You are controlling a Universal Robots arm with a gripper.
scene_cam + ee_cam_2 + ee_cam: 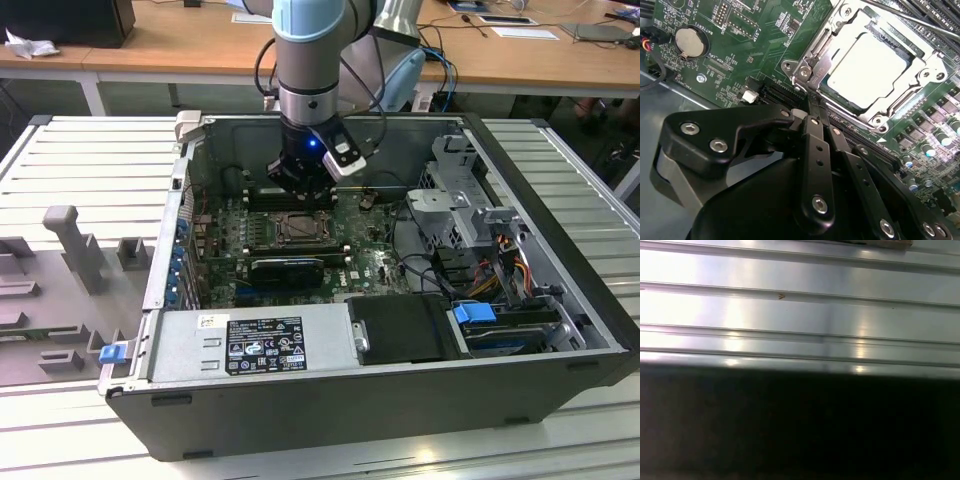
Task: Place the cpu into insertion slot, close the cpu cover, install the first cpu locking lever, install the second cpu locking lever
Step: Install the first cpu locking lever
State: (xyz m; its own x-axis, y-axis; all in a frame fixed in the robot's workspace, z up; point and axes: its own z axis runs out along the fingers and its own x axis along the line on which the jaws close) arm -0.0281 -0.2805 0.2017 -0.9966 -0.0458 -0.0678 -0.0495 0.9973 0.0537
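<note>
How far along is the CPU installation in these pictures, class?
Done: the cpu sits in the insertion slot, and the cpu cover lies closed over it, framing the chip. In hand: the gripper is shut, holding nothing, its tip beside a corner of the socket in the second wrist view. Left: a thin metal lever rod runs alongside the socket; whether either locking lever is latched cannot be told.
</note>
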